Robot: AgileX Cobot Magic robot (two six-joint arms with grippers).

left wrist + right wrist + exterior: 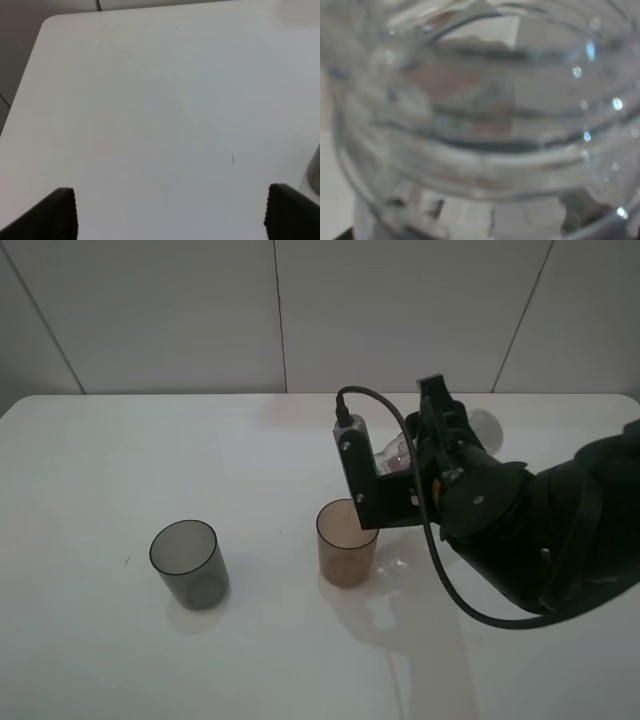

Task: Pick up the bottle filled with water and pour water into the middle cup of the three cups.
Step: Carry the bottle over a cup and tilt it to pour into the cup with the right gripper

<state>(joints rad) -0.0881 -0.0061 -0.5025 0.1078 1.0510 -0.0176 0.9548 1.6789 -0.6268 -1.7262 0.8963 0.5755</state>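
Note:
My right gripper (432,445) is shut on the clear bottle (484,427) and holds it tilted on its side above the table. The bottle's neck end points toward the amber-brown middle cup (346,542), which stands upright just below the wrist camera mount. The bottle's ribbed clear wall (485,130) fills the right wrist view. The smoky grey cup (186,562) stands to the left. The mauve-pink cup shows only as a pink tint (403,454) behind the bottle and gripper. My left gripper (170,202) is open and empty over bare table.
The white table (120,460) has a shiny wet-looking patch (395,625) in front of the amber cup. The grey cup's edge (315,170) shows in the left wrist view. The table's far edge meets a white panelled wall.

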